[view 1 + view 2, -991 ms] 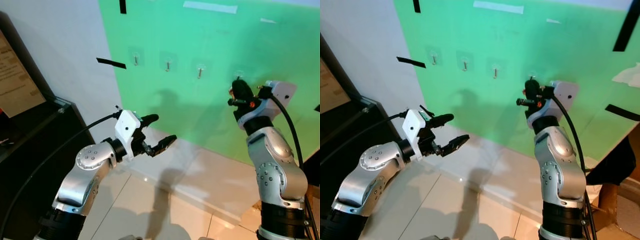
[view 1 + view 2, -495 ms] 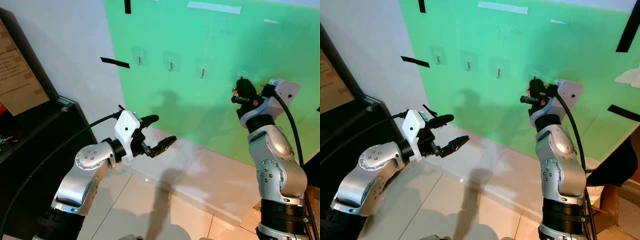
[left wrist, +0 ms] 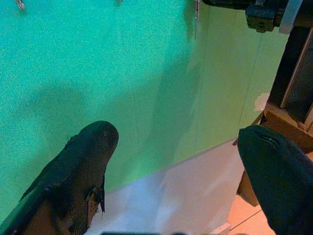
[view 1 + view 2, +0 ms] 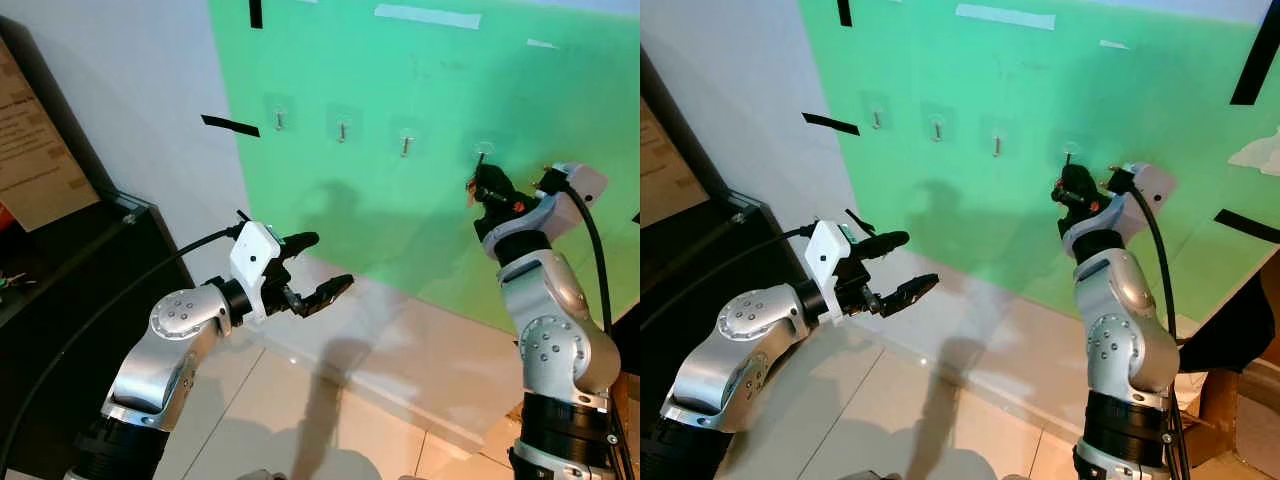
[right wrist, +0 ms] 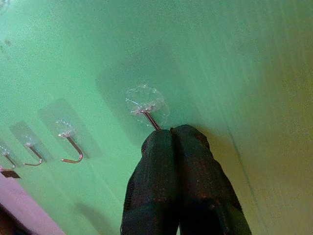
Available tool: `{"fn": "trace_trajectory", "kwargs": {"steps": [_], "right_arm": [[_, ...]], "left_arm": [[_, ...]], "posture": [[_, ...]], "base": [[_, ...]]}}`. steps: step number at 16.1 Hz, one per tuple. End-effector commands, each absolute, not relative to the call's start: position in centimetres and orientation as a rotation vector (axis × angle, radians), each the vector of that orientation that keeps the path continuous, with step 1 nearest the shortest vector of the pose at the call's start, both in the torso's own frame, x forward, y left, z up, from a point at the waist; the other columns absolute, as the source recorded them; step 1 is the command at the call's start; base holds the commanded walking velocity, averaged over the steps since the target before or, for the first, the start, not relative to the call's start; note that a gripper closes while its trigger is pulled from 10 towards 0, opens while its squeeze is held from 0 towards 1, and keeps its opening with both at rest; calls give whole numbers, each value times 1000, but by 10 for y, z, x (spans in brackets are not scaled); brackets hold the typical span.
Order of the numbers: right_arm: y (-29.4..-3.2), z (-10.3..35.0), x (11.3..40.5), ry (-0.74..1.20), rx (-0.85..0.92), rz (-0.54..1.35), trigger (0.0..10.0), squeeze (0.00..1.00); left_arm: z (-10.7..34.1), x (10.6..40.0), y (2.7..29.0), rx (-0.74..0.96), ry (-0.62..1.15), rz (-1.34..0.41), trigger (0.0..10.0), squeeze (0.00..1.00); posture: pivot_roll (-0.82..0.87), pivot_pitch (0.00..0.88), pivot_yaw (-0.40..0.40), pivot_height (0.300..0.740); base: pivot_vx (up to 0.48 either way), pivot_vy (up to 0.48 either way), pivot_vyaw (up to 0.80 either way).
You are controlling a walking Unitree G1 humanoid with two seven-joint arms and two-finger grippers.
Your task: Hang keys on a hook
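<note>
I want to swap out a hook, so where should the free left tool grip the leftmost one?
Take the hook by its metal wire, which stands out from the wall; the clear pad lies flush, with no edge. Probably bring the open left tool straight in from the front, one finger each side.

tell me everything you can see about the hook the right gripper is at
The hook is the rightmost of four in a row on the green wall. It is a thin, reddish metal wire fixed under a round, clear, crinkled adhesive pad stuck flat to the wall. The wire slants away from the pad and its lower end disappears behind the tips of the right gripper, whose two black fingers are pressed together right at it. Whether anything hangs on it cannot be made out.
</note>
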State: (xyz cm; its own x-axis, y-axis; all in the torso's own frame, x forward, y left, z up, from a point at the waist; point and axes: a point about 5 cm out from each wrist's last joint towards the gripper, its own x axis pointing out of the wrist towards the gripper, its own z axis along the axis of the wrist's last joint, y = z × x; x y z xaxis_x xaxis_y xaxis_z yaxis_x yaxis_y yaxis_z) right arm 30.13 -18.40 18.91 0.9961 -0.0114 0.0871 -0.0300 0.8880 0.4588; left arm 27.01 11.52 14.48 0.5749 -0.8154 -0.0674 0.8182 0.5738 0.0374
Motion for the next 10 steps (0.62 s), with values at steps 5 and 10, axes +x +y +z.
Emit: {"fn": "trace_trajectory", "kwargs": {"steps": [5, 10], "right_arm": [[-197, 181, 303, -16, 533, -77, 10000, 0], [-195, 178, 299, 11, 383, -60, 10000, 0]], "left_arm": [[149, 269, 115, 82, 39, -976, 10000, 0], [151, 270, 113, 84, 42, -985, 10000, 0]], "posture": [[-108, 0, 68, 740], [-114, 0, 74, 740]], "base": [[0, 0, 0], [0, 0, 0]]}}
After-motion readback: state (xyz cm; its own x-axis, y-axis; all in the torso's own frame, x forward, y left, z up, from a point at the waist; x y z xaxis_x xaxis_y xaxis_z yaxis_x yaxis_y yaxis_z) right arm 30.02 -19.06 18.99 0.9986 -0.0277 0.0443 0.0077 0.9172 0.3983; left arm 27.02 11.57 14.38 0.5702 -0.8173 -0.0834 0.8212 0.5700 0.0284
